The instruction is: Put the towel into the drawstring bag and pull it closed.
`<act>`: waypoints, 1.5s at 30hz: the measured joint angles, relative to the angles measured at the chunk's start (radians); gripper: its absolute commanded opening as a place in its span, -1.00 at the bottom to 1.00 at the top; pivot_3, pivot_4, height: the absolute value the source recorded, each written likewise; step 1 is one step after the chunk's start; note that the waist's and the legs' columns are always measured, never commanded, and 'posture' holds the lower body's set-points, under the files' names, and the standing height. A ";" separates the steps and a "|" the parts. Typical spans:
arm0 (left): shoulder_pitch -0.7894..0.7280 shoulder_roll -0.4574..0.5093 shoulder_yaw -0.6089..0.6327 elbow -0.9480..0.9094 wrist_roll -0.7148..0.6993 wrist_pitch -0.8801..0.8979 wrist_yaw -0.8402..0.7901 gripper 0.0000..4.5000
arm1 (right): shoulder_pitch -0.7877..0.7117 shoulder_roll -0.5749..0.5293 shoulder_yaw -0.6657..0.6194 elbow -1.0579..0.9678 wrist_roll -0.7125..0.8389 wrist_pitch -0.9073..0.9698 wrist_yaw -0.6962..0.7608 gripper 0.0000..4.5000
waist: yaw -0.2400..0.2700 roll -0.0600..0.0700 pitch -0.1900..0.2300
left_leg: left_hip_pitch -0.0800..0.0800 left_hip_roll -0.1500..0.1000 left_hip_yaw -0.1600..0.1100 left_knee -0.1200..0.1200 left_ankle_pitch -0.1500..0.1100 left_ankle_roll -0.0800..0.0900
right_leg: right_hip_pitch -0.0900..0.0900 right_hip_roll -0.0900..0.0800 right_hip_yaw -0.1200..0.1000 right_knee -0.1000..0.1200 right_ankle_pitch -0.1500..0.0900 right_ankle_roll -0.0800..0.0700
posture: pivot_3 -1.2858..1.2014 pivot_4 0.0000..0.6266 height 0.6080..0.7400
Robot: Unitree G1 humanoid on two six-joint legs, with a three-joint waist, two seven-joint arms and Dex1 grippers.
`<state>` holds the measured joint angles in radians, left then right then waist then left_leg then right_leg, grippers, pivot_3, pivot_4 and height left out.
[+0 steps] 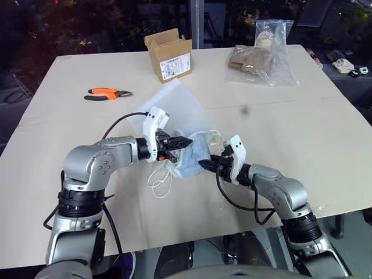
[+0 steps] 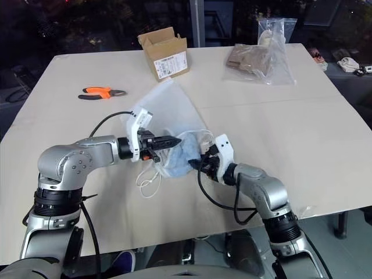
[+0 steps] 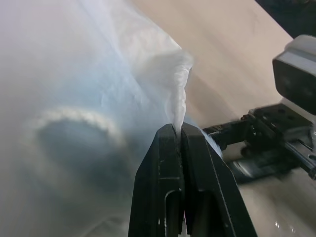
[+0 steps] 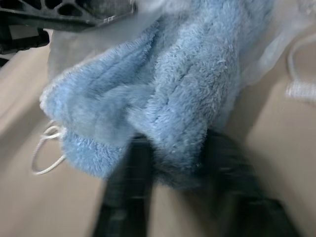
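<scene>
Pinching the drawstring bag point(image 1: 174, 110) rim, left gripper point(image 1: 187, 141) is clenched on it; right gripper point(image 1: 204, 164) is pressing against the blue towel point(image 4: 168, 108), grip unclear.

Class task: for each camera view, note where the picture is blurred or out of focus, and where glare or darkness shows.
Right wrist view: gripper fingers smeared, towel fairly sharp. Left wrist view: fingers crisp, bag a soft haze. Head views: table evenly lit, dark background.
</scene>
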<state>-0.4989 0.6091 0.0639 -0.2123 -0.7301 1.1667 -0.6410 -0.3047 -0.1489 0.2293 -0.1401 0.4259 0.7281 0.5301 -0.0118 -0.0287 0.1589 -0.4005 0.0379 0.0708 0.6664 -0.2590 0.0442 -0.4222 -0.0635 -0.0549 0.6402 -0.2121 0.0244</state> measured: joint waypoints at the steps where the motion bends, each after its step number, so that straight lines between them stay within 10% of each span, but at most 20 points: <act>1: 0.000 0.005 0.000 0.001 0.000 0.001 -0.005 -1.00 | 0.000 0.007 -0.001 0.009 -0.001 -0.023 0.010 -0.97 | 0.000 0.000 0.000 | 0.000 0.000 0.000 0.000 0.000 0.000 | 0.000 0.000 0.000 0.000 0.001 0.000 | 0.03 -0.52 1.00; 33: -0.002 -0.026 0.105 0.048 -0.151 0.173 0.035 -1.00 | -0.253 0.292 -0.128 0.594 -0.061 -0.482 0.035 -0.97 | -0.004 0.000 0.001 | 0.000 0.000 0.000 0.000 0.003 -0.004 | 0.000 -0.002 0.003 0.001 0.002 0.000 | 0.03 -0.52 1.00; 39: -0.013 -0.038 0.165 0.096 -0.149 0.148 0.069 -1.00 | -0.302 0.288 -0.101 0.723 -0.114 -0.581 0.049 0.07 | -0.008 0.000 0.001 | 0.001 0.001 0.000 0.000 0.003 -0.005 | 0.000 -0.001 0.003 0.002 0.002 0.000 | 0.03 -0.52 1.00; 43: -0.011 -0.053 0.162 0.116 -0.127 0.084 0.059 -1.00 | -0.304 0.284 -0.057 0.720 -0.158 -0.613 0.053 0.07 | -0.012 0.000 0.001 | 0.001 0.001 0.000 0.000 0.003 -0.005 | 0.000 -0.002 0.003 0.002 0.002 0.000 | 0.03 -0.52 1.00; 45: -0.009 -0.046 0.162 0.137 -0.106 0.031 0.040 -1.00 | -0.279 0.265 -0.037 0.626 -0.170 -0.589 0.065 0.42 | -0.014 0.000 0.001 | 0.001 0.001 0.000 -0.001 0.003 -0.005 | 0.000 -0.006 0.003 0.002 0.002 0.000 | 0.03 -0.52 1.00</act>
<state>-0.5081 0.5627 0.2257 -0.0755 -0.8365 1.1980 -0.6014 -0.5835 0.1158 0.1928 0.4860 0.2561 0.1387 0.5947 -0.0262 -0.0288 0.1601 -0.3998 0.0389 0.0705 0.6655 -0.2560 0.0387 -0.4223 -0.0691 -0.0523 0.6418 -0.2104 0.0239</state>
